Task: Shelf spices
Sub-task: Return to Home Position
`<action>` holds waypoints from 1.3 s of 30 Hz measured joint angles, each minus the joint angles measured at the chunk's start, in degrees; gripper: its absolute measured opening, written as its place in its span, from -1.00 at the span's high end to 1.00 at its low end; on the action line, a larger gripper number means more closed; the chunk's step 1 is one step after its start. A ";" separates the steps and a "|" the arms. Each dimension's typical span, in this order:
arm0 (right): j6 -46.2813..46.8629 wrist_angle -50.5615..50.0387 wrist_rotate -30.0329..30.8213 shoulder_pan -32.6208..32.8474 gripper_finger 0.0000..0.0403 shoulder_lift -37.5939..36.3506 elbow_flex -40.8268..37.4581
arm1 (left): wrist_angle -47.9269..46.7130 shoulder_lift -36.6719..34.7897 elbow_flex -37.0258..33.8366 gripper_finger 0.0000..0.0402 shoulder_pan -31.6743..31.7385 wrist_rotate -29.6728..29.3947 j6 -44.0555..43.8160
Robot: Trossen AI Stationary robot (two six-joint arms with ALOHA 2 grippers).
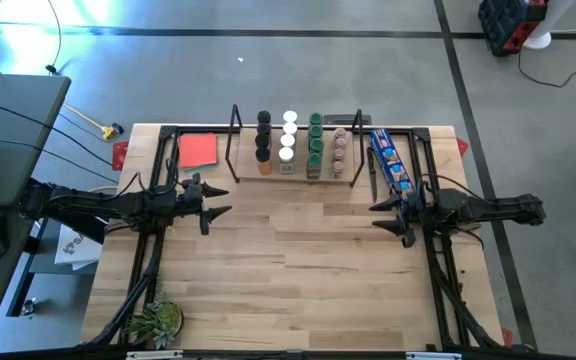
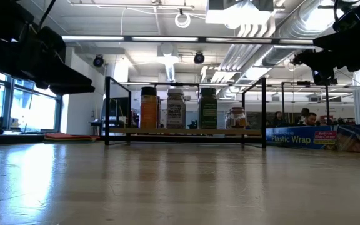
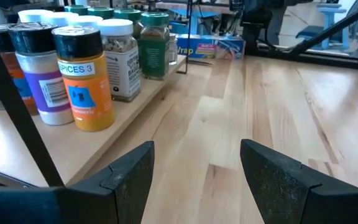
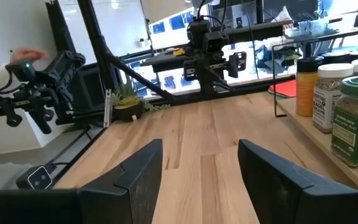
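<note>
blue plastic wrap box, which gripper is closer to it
Right. The right gripper is just off the near end of the blue plastic wrap box, on the table's right side. The left gripper is far off, past the other end of the shelf.

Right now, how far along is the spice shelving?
Done: all spices in view stand on the shelf in four lid-colour rows; none on the tabletop. In hand: nothing; left gripper and right gripper are open, empty, near the shelf's front corners. Left: probably only parking the arms.
</note>
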 joint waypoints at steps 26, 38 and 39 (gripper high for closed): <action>0.00 0.04 -0.02 4.16 0.00 -1.44 0.00 | -3.81 -20.68 0.02 -0.18 -0.32 -0.03 0.01; 0.00 0.02 -0.02 3.98 0.00 -1.07 0.00 | -3.92 -21.68 0.02 -0.18 -0.33 -0.06 -0.01; -0.01 0.02 -0.02 3.98 0.00 -1.07 0.00 | -3.92 -21.69 0.02 -0.18 -0.34 -0.07 0.00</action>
